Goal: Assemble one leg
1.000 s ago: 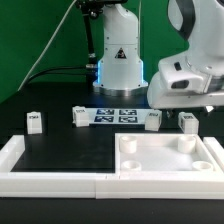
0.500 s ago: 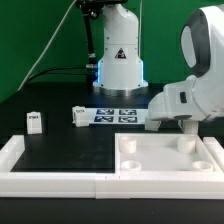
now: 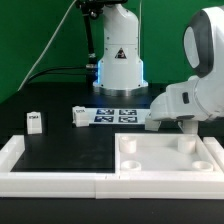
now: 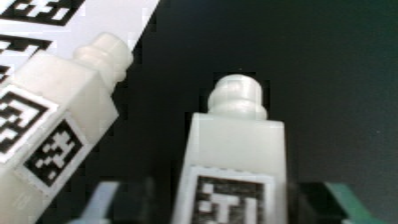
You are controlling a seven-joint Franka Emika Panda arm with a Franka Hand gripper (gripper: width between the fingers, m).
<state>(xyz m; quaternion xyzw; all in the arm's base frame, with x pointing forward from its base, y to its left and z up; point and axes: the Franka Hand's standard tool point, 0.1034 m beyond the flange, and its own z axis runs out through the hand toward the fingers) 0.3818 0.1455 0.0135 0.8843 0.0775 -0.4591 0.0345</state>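
In the wrist view a leg (image 4: 231, 140), a small white block with a rounded peg end and a black-and-white tag, lies on the black table between my fingers. My gripper (image 4: 222, 205) is open, with a dark gap on each side of the leg. A second leg (image 4: 71, 110) lies beside it. In the exterior view my hand (image 3: 190, 100) is low at the right and partly hides the straddled leg. A second leg (image 3: 152, 120) shows partly at the hand's edge. Two more legs (image 3: 34, 121) (image 3: 79, 116) stand at the left.
The marker board (image 3: 118, 115) lies in front of the robot base and shows in the wrist view (image 4: 36, 20). The large white square piece (image 3: 166, 170) with corner holes lies at the front right. A white L-shaped rail (image 3: 50, 181) runs along the front.
My hand has come down over the rightmost leg, which showed a second ago and is now partly hidden in the exterior view. Little has moved in the last half second.
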